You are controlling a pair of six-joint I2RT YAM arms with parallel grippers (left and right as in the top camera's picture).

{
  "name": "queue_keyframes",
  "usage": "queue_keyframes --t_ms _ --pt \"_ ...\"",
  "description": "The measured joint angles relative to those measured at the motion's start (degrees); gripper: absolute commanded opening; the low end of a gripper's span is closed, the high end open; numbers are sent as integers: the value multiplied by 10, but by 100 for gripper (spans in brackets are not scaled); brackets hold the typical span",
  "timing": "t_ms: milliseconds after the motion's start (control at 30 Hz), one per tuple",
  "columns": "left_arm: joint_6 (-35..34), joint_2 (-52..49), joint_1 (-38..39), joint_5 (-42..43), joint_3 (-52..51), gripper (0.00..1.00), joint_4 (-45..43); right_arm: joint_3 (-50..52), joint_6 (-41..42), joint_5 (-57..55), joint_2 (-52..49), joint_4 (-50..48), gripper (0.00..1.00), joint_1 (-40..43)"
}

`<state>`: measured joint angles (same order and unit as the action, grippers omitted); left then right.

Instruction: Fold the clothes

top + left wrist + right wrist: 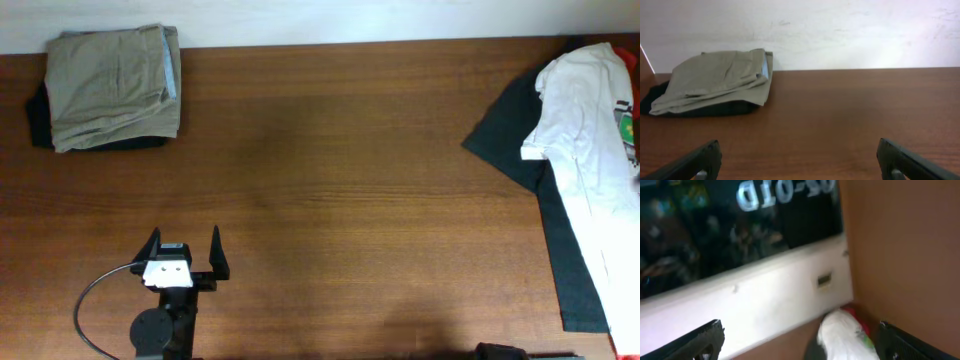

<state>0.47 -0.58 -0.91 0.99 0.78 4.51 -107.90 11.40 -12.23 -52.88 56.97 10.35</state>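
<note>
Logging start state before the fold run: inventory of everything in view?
khaki garment: 1, khaki, folded, far-left corner, atop black garment
black garment: 1, black, under khaki garment
T-shirt: 1, white, red-green print, right edge, unfolded
grey garment: 1, dark grey, under T-shirt
table: 1, brown wood
left gripper: 1, black, near-left, open, empty
right gripper: 1, black, wrist view only, open, empty

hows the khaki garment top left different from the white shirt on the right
The khaki garment is folded into a compact stack; the white shirt lies loose and unfolded. The khaki garment shows no print; the white shirt has a red and green one at its edge. Both rest on the table, each over a darker garment.
</note>
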Motion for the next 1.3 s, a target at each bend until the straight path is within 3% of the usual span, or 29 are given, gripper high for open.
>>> queue_keyframes --t_ms 100,267,367,467,600,733,1300 --pt "0 0 0 0 0 99 -1 238 -1 2 122 -94 99 -43" --pt "0 -1 0 0 0 99 0 737 -3 65 378 -412 99 -86" --pt "0 -1 0 0 0 99 0 932 -2 85 478 -535 99 -118" --pt "0 0 0 0 0 99 0 1046 2 88 516 -612 99 -120" --pt "0 0 0 0 0 99 0 1072 -10 89 520 -638 99 -121" --pt "0 0 0 0 0 99 0 1073 -40 89 523 -533 99 -121" --pt "0 0 0 0 0 99 0 1073 -50 98 522 -529 99 -121"
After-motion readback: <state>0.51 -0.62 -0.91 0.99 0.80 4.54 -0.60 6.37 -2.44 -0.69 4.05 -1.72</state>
